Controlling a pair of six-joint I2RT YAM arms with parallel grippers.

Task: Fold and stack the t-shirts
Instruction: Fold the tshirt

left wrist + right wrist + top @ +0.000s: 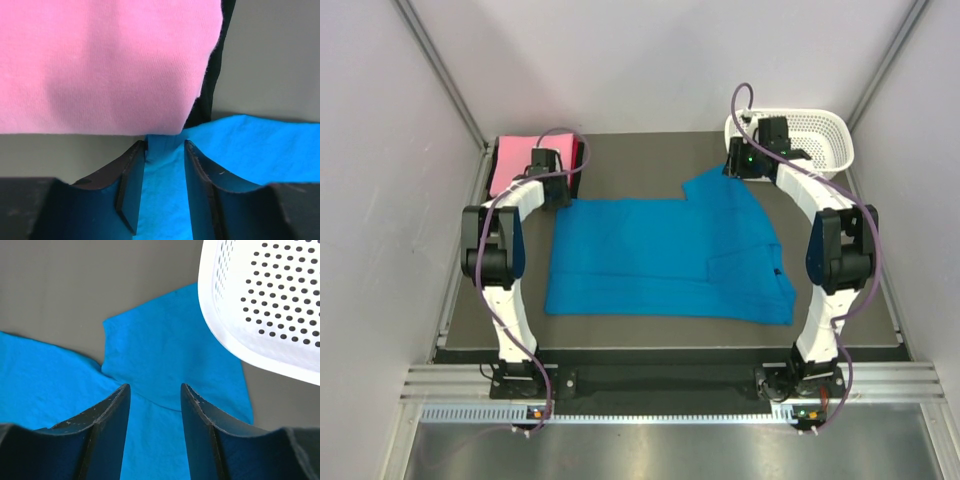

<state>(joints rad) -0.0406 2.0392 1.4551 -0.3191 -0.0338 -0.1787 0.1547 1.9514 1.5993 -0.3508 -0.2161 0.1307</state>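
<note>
Turquoise-blue cloth t-shirt point(660, 260) is lying spread flat, mid dark grey table point(640, 150), one sleeve pointing toward the far right corner. Folded pink cloth t-shirt point(520, 160) is sitting at the far left corner, on top of a dark maroon-black cloth shirt point(209, 95) whose edge is showing along its right side. White perforated plastic basket point(820, 135) is standing at the far right corner, just beside the blue sleeve.

Left gripper point(556, 195) is reaching down at the blue shirt's far left corner, next to the pink stack. Left wrist view: jaws partly apart, black fingers point(131, 185) straddling a small bunched ridge of blue cloth at their tips; cannot tell whether the cloth is actually clamped.

Right gripper point(734, 167) is hovering over the blue sleeve near the basket. Right wrist view: jaws standing apart, nothing between them, cloth lying flat beneath.
</note>
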